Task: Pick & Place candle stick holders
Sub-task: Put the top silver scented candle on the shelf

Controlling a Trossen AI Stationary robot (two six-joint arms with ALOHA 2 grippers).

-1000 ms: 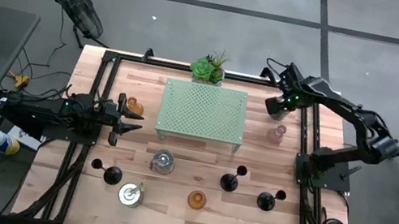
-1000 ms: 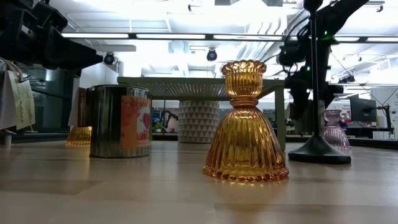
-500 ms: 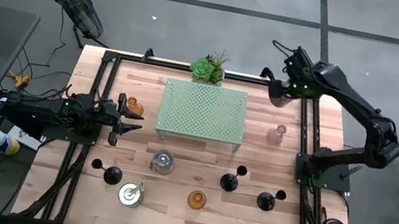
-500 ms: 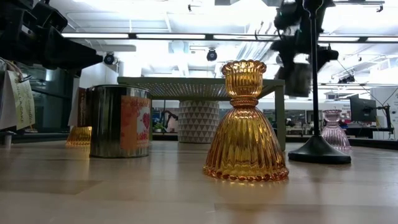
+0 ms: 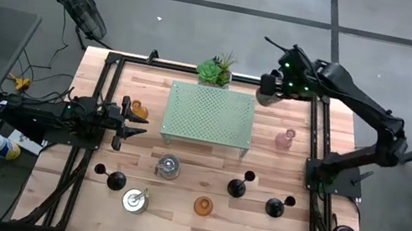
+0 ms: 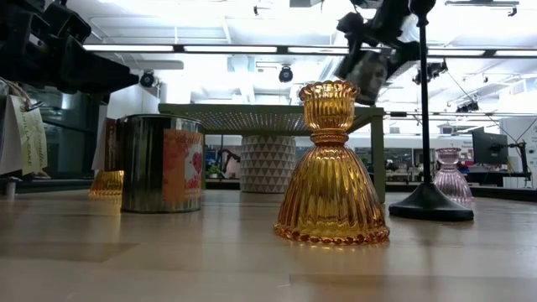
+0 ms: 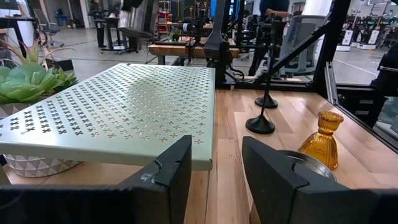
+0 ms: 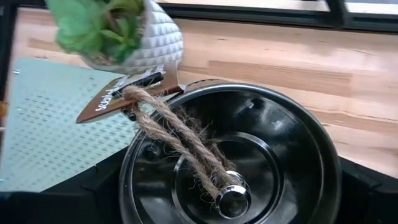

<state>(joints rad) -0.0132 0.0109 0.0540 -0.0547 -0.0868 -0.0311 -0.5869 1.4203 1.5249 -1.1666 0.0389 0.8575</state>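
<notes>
My right gripper (image 5: pixel 270 87) hangs high over the table's far edge, between the plant (image 5: pixel 214 71) and the right rail, shut on a silvery cylindrical candle stick holder (image 8: pixel 249 149) with a twine loop and tag (image 8: pixel 118 93). The low view shows the holder (image 6: pixel 367 74) tilted in the air. My left gripper (image 5: pixel 133 124) rests open and level at the table's left side, its fingers (image 7: pixel 177 168) touching nothing. On the table stand amber holders (image 5: pixel 203 207) (image 5: pixel 139 110), black ones (image 5: pixel 237 187) (image 5: pixel 275 206) (image 5: pixel 116 179), silvery ones (image 5: pixel 168 166) (image 5: pixel 135 200) and a pink one (image 5: pixel 285 138). My right gripper pinches the silvery holder across its round outer wall (image 8: pixel 127 180), one dark finger (image 8: pixel 93 196) on each side. The fingers slant down from the table's right and far side. The holder is lifted clear of the table and tilted, its open top facing the wrist camera.
The pale green perforated stand (image 5: pixel 209 114) fills the middle far part of the table, with the potted plant behind it. Black rails (image 5: pixel 317 135) run along the table's sides. Bare wood lies between the stand and the pink holder.
My right gripper has risen and swung toward the table's far edge and left, toward the plant, rolling as it went. The silvery holder has gone with it, higher above the table and more tilted. The pink holder stays where it was.
</notes>
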